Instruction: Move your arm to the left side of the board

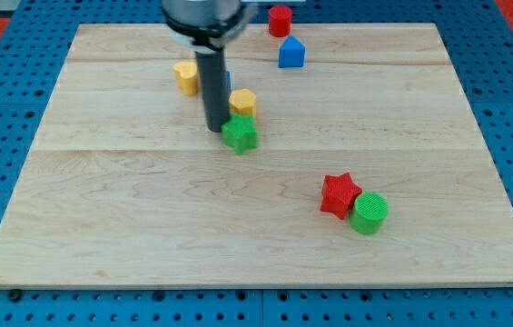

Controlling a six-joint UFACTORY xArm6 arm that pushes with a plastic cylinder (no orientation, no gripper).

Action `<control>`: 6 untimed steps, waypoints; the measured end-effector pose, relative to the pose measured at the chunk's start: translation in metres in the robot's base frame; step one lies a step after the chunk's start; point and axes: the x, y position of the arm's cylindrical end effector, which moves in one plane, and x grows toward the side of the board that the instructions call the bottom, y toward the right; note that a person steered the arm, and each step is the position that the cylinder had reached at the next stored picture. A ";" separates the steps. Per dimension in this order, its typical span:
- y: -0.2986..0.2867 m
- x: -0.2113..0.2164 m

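My tip point(216, 128) rests on the wooden board point(147, 209), left of centre in the upper half. It sits just left of a green star block point(240, 133), close to touching it. A yellow hexagon block point(242, 101) lies right of the rod. A yellow block point(186, 77) lies left of the rod, higher up. A sliver of a blue block point(228, 80) shows behind the rod, mostly hidden.
A blue house-shaped block point(291, 53) and a red cylinder point(280, 20) sit near the view's top edge. A red star point(340, 194) touches a green cylinder point(369, 213) at the lower right. Blue pegboard point(2, 109) surrounds the board.
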 end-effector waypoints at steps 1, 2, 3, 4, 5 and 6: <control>0.040 0.024; 0.066 0.052; 0.060 0.062; -0.029 0.062; -0.119 0.056; -0.199 0.048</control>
